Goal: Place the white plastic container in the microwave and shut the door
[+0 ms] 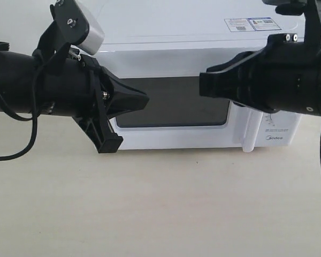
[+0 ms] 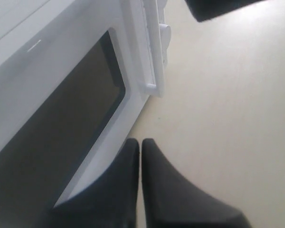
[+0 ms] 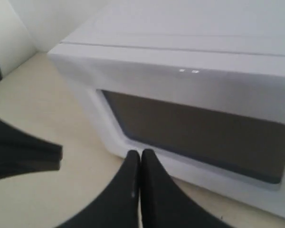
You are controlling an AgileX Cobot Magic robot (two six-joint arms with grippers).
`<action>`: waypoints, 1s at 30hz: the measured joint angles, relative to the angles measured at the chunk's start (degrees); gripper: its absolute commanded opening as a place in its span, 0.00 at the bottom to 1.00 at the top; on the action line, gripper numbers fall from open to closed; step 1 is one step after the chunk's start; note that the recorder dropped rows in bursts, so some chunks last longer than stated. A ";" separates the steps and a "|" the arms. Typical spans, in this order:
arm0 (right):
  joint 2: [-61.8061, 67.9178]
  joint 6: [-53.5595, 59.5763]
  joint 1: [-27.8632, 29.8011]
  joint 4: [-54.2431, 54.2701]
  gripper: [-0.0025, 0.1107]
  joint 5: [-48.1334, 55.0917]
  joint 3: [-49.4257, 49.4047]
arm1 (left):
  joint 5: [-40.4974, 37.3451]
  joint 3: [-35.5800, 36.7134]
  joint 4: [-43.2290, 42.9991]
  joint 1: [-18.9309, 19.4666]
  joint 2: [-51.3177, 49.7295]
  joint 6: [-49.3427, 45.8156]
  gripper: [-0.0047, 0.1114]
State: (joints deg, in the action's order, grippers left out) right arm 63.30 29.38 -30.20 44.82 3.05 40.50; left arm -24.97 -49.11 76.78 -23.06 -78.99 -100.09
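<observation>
left hand (image 2: 140, 144) clenched, empty | right hand (image 3: 140, 153) clenched, empty | door (image 1: 171, 107) closed

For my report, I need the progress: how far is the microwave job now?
Done: the white door with dark window is shut on the white boxy microwave. In hand: nothing; the left gripper and right gripper are shut and empty. Left: unclear, since no white plastic container shows anywhere.

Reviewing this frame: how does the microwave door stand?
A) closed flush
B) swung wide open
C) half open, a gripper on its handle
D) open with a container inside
A: the door lies flush against the front of the microwave, and nothing touches its handle.
</observation>
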 measured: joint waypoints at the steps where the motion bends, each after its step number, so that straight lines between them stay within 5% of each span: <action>1: -0.46 0.00 0.00 0.01 0.02 1.48 0.00 | 0.00 0.00 0.00 0.00 0.00 0.00 0.07; 15: -5.09 -1.10 0.00 -2.11 0.02 16.78 0.00 | 0.00 0.00 0.00 0.00 0.00 0.00 0.07; 30: -5.21 -1.10 0.00 -2.32 0.02 17.51 0.00 | 0.00 0.00 0.00 0.00 0.00 0.00 0.07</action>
State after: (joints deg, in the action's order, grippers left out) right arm 58.09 28.27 -30.20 42.50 20.56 40.50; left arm -24.97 -49.11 76.78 -23.06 -78.99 -100.09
